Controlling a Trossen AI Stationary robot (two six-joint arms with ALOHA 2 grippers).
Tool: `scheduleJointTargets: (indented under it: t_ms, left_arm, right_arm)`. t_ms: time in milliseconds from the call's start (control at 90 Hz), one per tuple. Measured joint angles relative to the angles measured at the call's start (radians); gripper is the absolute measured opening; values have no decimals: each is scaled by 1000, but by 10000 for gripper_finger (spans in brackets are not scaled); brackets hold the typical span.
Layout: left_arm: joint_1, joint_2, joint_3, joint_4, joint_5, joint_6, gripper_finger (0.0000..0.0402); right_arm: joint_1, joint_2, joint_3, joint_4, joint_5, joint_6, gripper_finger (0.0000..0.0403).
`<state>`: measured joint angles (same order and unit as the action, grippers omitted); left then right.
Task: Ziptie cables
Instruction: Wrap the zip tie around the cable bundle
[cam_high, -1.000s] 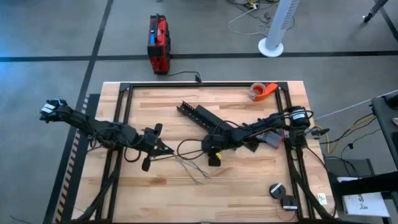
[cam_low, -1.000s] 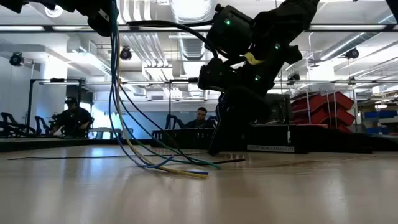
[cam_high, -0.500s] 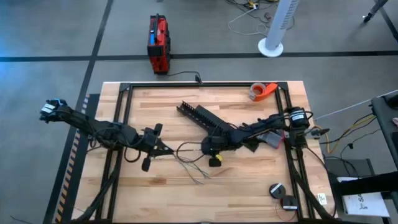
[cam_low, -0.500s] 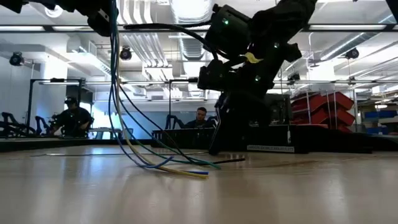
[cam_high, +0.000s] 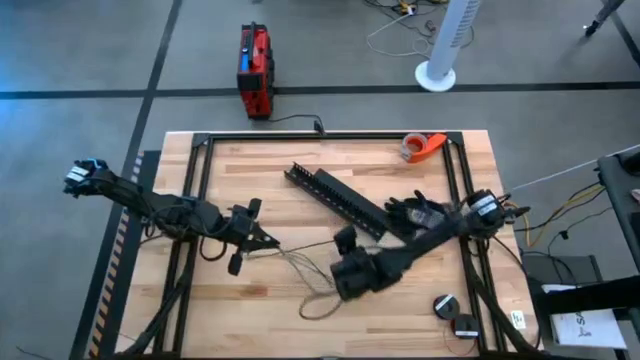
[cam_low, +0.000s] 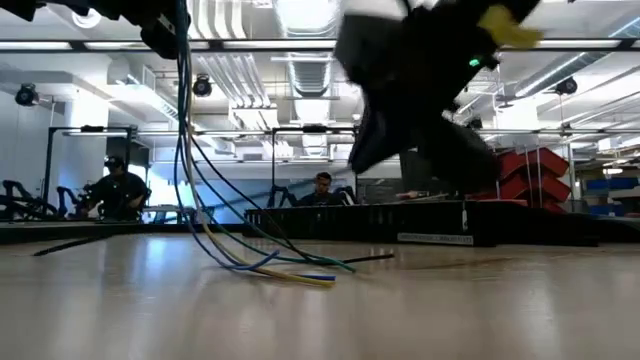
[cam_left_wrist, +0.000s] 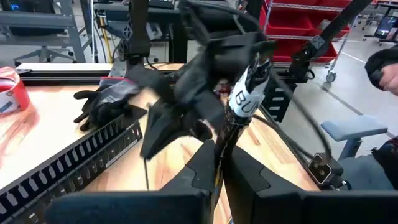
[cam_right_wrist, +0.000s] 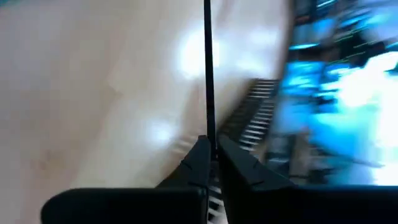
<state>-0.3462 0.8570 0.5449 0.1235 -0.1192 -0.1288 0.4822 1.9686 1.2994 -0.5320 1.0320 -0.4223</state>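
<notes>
Your left gripper (cam_high: 262, 238) pinches the cables (cam_high: 300, 262); your right gripper (cam_right_wrist: 210, 151) grips a thin black strip (cam_right_wrist: 208, 74), likely the tie. Nothing is bundled yet.

1. The letters "BU" are read on a white label (cam_left_wrist: 241, 99) wrapped around the held cables in the left wrist view; the rest of the word is cut off.
2. No other text can be made out.
</notes>
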Motion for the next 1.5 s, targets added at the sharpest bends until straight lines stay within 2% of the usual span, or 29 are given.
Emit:
scheduleJointTargets:
  t_ms: [111,233,378,567,789,1078,1300,1500]
  left_arm:
    - [0,0,0,2,-2,0,7]
    - [0,0,0,4,-2,0,7]
    - [0,8,0,9,-3,0,7]
    - [1,8,0,11,-4,13,7]
    - [1,8,0,11,-4,15,7]
    - [1,9,0,13,-5,15,7]
    - [1,9,0,27,-5,15,7]
    - [1,10,0,30,-5,15,7]
  right_arm:
    - [46,25,-3,14,200,-123,3]
    - [52,31,-3,40,285,-207,3]
    - [34,30,-7,37,251,-302,3]
    - [1,34,-29,38,188,-600,3]
    - [-19,30,-8,64,145,-857,3]
    - [-103,-40,45,94,363,-851,2]
    - [-173,-149,77,93,382,-854,3]
    - [-201,-198,101,96,362,-838,2]
